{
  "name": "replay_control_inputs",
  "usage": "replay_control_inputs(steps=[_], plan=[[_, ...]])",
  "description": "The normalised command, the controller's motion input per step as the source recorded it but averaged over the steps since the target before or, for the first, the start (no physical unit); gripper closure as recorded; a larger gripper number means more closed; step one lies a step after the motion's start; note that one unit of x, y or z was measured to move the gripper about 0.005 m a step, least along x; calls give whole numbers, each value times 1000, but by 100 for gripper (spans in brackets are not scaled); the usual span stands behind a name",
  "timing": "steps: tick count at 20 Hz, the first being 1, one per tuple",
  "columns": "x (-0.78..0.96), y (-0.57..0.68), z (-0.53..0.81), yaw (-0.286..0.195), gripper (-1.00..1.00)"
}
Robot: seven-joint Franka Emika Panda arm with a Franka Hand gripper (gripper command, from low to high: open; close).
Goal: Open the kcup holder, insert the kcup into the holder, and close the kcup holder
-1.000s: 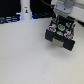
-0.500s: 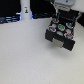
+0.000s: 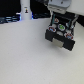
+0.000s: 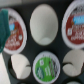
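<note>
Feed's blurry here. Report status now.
Hand above open kcup holder, state unreadable. Kcup, green lid, seated in a slot. Empty slot beside red-lid pods. Nothing blocking.

green-lidded kcup (image 4: 46, 68) apparently seated in a kcup holder (image 4: 31, 46) slot

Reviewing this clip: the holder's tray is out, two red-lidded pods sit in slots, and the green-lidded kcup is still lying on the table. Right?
Not quite. The kcup is not on the table: the wrist view shows it seated in a round slot of the kcup holder tray. The rest holds: the tray is out, with red-lidded pods in slots.
</note>
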Motion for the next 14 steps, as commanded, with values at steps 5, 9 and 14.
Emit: replay_control_inputs(steps=[5,9,14], plan=[[648,-262,-6,49,-100],[686,-104,-40,60,-100],[720,22,-94,63,-100]])
